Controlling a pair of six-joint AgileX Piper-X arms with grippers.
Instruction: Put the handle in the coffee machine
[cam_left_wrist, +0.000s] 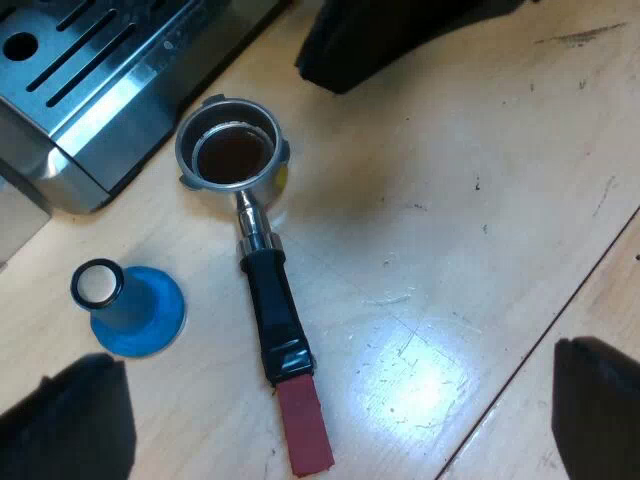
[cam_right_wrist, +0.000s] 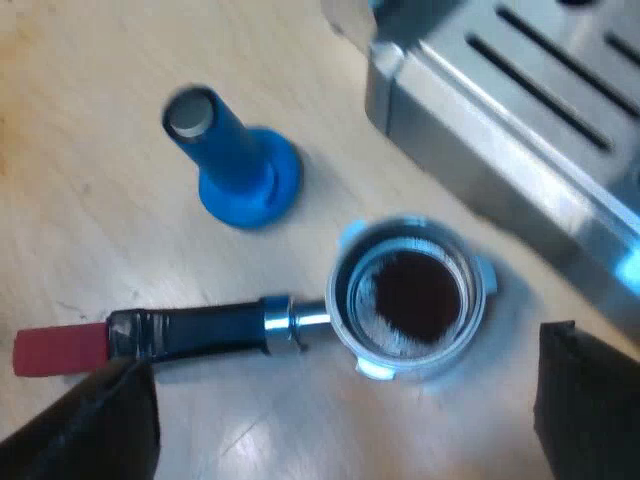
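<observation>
Two grippers hang wide open and empty over the table (cam_left_wrist: 480, 200): the left gripper (cam_left_wrist: 335, 400) above the red end of the holder (cam_left_wrist: 262, 275), the right gripper (cam_right_wrist: 340, 400) near its basket. The holder lies loose, its basket holding dark coffee grounds (cam_left_wrist: 232, 155), near the blue tamper (cam_left_wrist: 130, 310) and espresso machine (cam_left_wrist: 90, 90). Grasping comes first, I judge: close on the handle.

A blue tamper (cam_left_wrist: 128, 310) stands upright, base down, on the scratched pale wooden table (cam_left_wrist: 480, 150), below my left gripper (cam_left_wrist: 338, 352), close beside one finger.
</observation>
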